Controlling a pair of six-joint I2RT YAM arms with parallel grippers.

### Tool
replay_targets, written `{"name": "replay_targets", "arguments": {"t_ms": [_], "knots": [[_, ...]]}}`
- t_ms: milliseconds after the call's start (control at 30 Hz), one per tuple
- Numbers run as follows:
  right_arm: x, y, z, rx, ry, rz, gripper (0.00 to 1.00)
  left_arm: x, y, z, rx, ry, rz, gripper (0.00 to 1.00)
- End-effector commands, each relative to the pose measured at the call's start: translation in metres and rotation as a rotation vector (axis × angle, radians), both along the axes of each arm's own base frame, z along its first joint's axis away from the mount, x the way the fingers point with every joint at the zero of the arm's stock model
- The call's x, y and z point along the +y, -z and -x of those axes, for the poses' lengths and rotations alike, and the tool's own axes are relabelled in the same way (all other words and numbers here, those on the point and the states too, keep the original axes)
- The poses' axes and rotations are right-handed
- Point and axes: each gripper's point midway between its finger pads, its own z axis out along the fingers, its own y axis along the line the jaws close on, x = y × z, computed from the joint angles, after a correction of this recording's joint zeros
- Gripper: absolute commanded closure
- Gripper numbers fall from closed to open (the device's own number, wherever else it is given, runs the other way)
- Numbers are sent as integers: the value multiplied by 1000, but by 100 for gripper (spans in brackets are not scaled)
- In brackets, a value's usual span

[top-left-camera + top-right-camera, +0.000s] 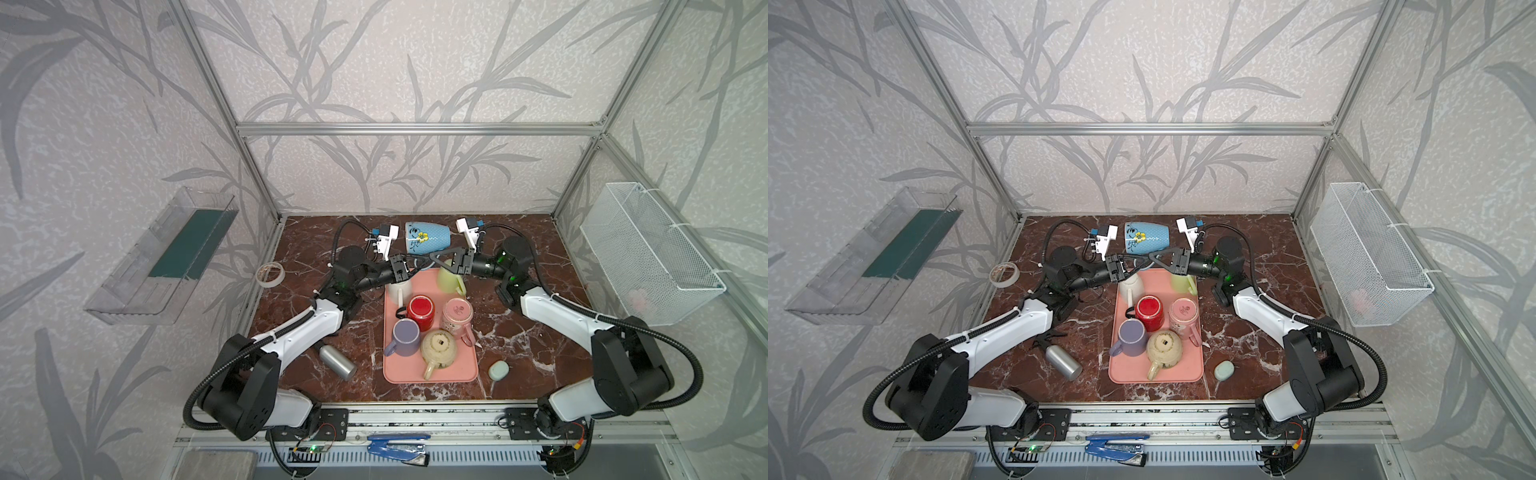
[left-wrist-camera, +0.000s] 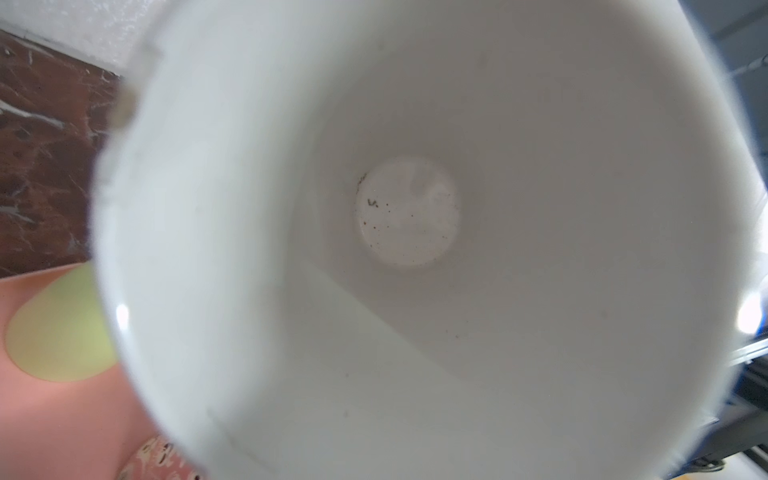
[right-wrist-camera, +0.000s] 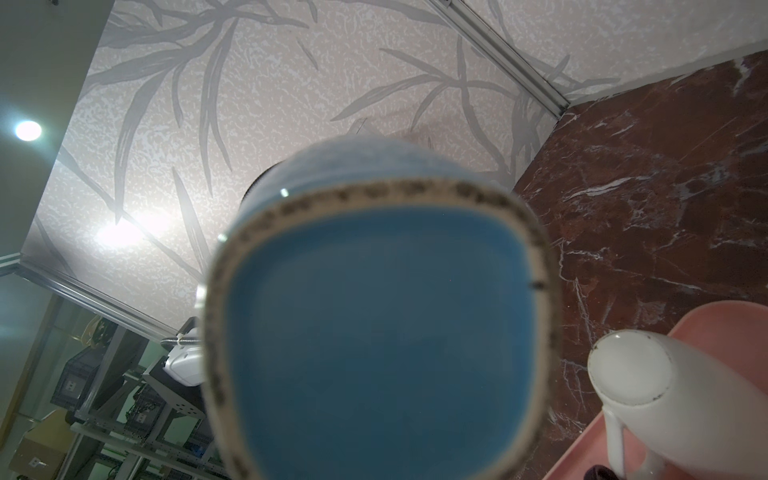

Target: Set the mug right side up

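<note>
Right pincer (image 1: 435, 257) clamps the blue mug (image 1: 428, 242), lying sideways, mouth toward left pincer (image 1: 411, 268), whose closure I cannot tell.

The blue mug (image 1: 426, 243), painted with a yellow flower and white dots, hangs on its side in the air over the far end of the pink tray (image 1: 399, 370), white-lined mouth turned left, glazed blue base turned right.

Mug (image 2: 407, 212) white interior fills view, specks at bottom; green cup (image 2: 58, 328) on tray (image 2: 62, 415).
</note>
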Motion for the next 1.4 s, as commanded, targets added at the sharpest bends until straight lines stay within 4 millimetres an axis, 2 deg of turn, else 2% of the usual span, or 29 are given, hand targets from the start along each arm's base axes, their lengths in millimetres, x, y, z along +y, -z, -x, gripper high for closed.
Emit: {"name": "replay_targets", "arguments": {"t_ms": [0,100,333,500,600,733,900,1367], "knots": [[4,-19,12,-115,-39,-39,100,-4,-9,0,-13,13,23,90],[3,-16,11,-109,-34,-38,100,-3,-5,1,3,6,21,100],[6,-2,8,-83,-38,-23,100,4,12,4,19,-34,-11,100],[9,11,5,-67,-39,-20,81,11,16,8,8,-66,-18,100],[11,16,3,-60,-39,-21,73,17,17,9,8,-96,-15,100],[13,26,0,-48,-34,-6,62,26,28,9,28,-150,-36,100],[14,44,-4,-21,-26,22,59,38,41,7,50,-222,-60,100],[18,77,-18,36,4,69,53,70,66,0,109,-372,-166,100]]}}
